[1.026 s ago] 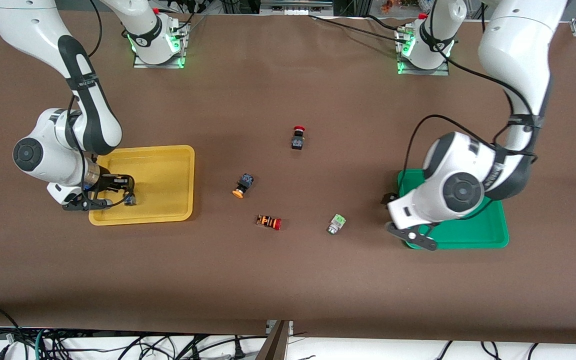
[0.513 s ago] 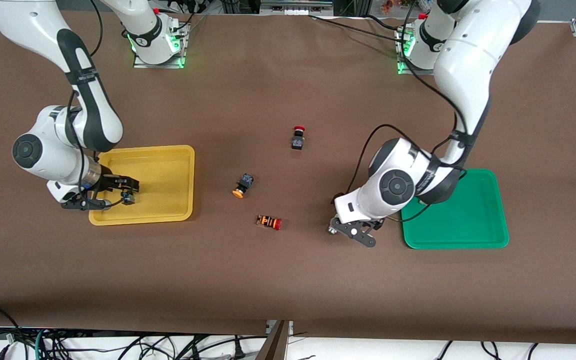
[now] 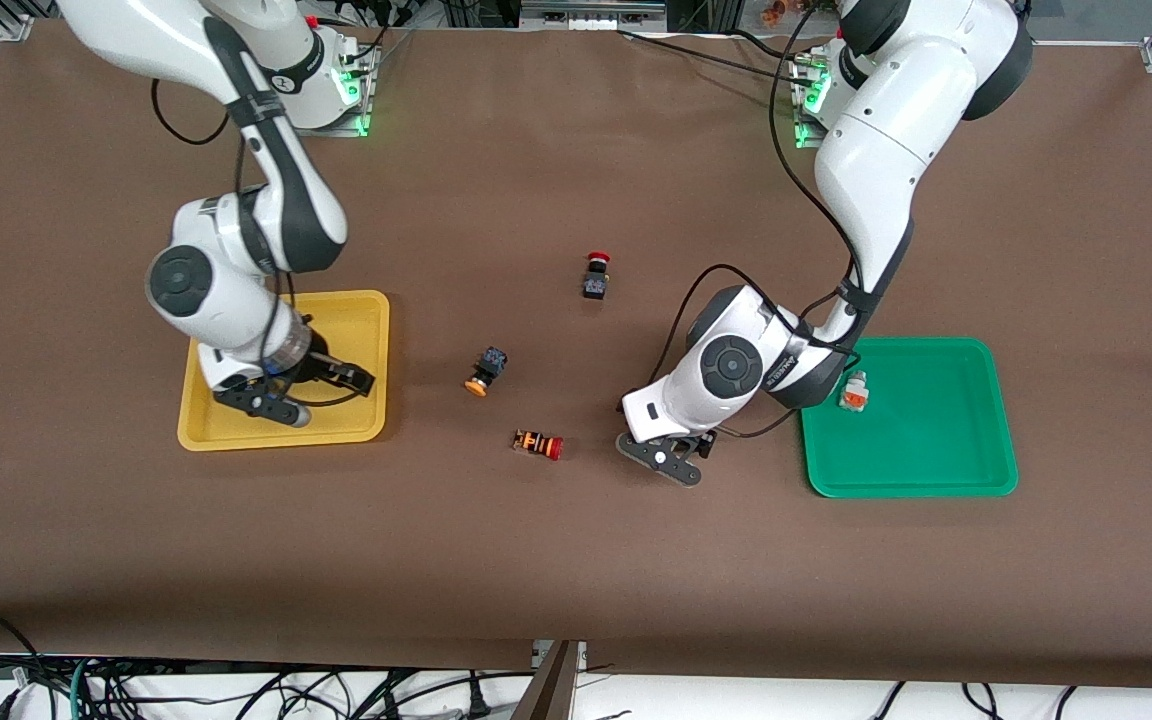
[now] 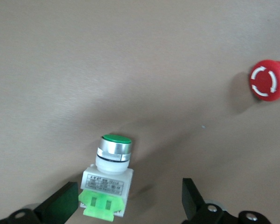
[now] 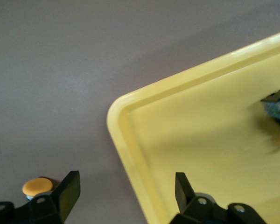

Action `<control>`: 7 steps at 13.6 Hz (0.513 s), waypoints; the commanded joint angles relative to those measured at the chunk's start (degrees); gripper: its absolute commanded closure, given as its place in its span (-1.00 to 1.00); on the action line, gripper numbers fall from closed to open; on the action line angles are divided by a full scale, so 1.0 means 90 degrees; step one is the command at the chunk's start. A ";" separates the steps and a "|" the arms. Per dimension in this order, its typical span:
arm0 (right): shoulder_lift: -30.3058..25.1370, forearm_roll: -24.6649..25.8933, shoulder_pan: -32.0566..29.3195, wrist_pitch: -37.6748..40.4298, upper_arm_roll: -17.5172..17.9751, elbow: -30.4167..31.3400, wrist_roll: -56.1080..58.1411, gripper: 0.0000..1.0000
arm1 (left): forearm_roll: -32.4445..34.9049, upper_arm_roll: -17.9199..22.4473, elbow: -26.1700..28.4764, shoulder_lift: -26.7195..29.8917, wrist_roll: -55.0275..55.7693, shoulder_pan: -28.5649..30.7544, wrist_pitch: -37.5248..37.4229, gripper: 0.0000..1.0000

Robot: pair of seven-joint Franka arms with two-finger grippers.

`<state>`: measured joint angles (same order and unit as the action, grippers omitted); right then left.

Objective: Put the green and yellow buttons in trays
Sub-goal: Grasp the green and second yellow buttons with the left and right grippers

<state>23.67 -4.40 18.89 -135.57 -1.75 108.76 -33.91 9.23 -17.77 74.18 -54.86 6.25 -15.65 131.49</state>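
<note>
My left gripper [image 3: 686, 448] is open and low over the table beside the green tray [image 3: 936, 470]. Its fingers [image 4: 60, 207] stand on either side of the white switch with a green cap [image 4: 108, 179], which the hand hides in the front view. A white switch with an orange patch [image 3: 853, 392] lies in the green tray. My right gripper [image 3: 341, 380] is open and empty over the corner of the yellow tray [image 3: 336, 320] toward the table's middle. A black switch [image 5: 277, 105] lies in that tray. Another black switch with a yellow-orange cap [image 3: 486, 371] lies on the table.
A black-bodied switch with a red cap [image 3: 595, 275] stands farther from the front camera. An orange-striped switch with a red cap [image 3: 537, 444] lies between the left gripper and the yellow tray; its cap shows in the left wrist view [image 4: 269, 80].
The left arm left the green tray, with the orange-patch switch lying in it, and came over the green-capped switch. The right gripper let go of the black switch and moved across the yellow tray.
</note>
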 commanded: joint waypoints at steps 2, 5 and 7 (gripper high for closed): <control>0.0669 0.0587 0.0634 0.0044 -0.0040 -0.0647 -0.1882 -0.82 | 0.0301 0.0089 -0.0176 0.0069 0.0028 0.0010 -0.0088 -1.00; 0.1196 0.0606 0.1210 0.0044 -0.0059 -0.1164 -0.3142 -0.77 | 0.0410 0.0157 -0.0117 0.0021 0.0028 0.0001 -0.0098 -1.00; 0.1451 0.0762 0.1455 0.0044 -0.0069 -0.1409 -0.3826 -0.75 | 0.0516 0.0293 -0.0088 0.0021 0.0008 0.0010 -0.0088 -1.00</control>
<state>33.73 0.61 29.94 -135.80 -1.66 100.09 -62.48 11.69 -16.28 73.41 -54.81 6.25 -15.39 131.30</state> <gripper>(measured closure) 0.123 0.000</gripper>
